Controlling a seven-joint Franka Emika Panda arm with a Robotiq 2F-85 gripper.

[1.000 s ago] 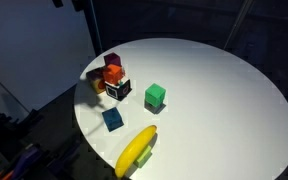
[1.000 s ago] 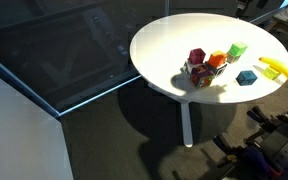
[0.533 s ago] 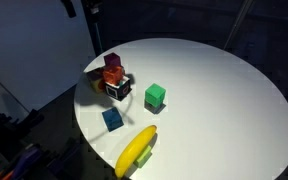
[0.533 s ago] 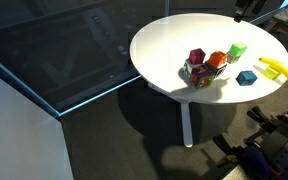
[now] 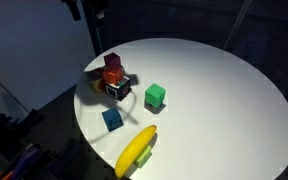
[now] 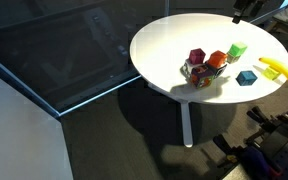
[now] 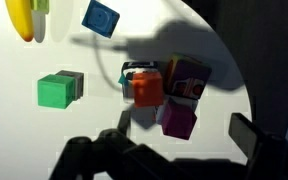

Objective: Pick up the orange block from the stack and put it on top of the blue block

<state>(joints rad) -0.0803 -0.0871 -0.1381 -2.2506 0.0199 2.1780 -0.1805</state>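
Note:
The stack [image 5: 113, 77] is a huddle of cubes near the table's edge. The orange block [image 5: 112, 73] sits in it, beside a magenta cube [image 5: 112, 60] and on top of a black-and-white cube [image 5: 120, 89]. In the wrist view the orange block [image 7: 147, 88] lies next to the magenta cube [image 7: 179, 120]. The blue block [image 5: 112, 119] lies alone, closer to the banana; it also shows in the wrist view [image 7: 102, 17] and in an exterior view [image 6: 246, 77]. My gripper [image 7: 183, 125] is open and empty, high above the stack. Only its tip shows in both exterior views [image 5: 87, 9] [image 6: 246, 10].
A green cube [image 5: 155, 96] and a yellow banana [image 5: 136, 150] lie on the round white table [image 5: 219, 95]. The stack stands close to the table's edge, with dark floor beyond. Glass panels [image 6: 64, 50] stand beside the table.
My gripper has shifted a little toward the stack at the top of the exterior view. The blocks have not moved.

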